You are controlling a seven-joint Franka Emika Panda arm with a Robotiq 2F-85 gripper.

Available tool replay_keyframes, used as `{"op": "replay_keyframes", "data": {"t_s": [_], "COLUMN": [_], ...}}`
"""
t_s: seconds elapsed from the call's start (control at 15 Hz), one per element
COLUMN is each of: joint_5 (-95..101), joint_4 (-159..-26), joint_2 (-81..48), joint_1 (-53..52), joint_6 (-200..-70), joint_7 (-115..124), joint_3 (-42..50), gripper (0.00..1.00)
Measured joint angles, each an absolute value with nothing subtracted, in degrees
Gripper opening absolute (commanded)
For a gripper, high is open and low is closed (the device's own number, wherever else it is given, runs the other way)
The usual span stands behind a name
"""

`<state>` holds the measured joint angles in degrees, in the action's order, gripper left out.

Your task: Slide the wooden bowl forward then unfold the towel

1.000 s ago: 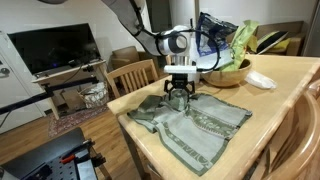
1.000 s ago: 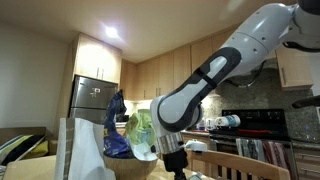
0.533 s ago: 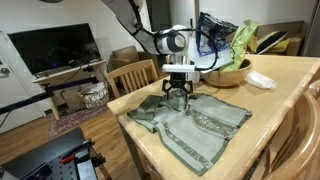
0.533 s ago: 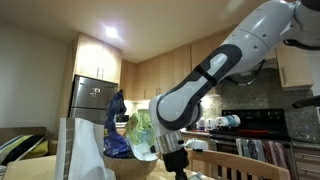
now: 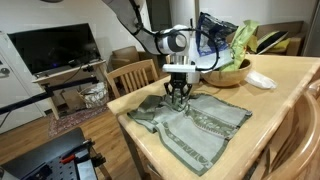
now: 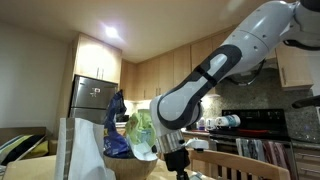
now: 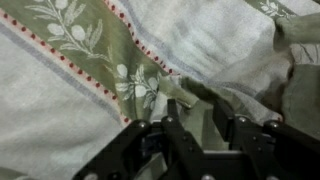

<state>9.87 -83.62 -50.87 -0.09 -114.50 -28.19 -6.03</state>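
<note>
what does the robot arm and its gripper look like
The arm is glossy white, with thick rounded segments and darker bands at the joints. Its wrist carries a round dark-faced cap. The gripper is black, with slim black fingers seen in the wrist view.

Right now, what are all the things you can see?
towel: one, grey-green, striped, rumpled on the table
bowl: one, brown wood, behind the towel
packet: one, green, over the bowl
bag: one, blue, by the packet
plastic bag: one, white, beside the bowl
table: one, light wood, middle
chairs: at least two, wooden, at the table
TV: one, dark, by the wall
fridge: one, silver, in the kitchen
arm: one, white, above the towel
pincer: one, black, down at the towel
</note>
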Motion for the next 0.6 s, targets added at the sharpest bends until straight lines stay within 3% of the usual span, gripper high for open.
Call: {"op": "replay_keyframes", "data": {"t_s": [0.13,0.6], "joint_5": [9.9,9.8], "joint_4": [-83.6,-83.1], "joint_2": [-50.9,-50.4], "joint_1": [0.0,-0.3], "joint_6": [-114.5,-114.8], "joint_7": [-28.2,-27.3], "joint_3": [-6.0,-6.2], "gripper": [0.01,0.01]}}
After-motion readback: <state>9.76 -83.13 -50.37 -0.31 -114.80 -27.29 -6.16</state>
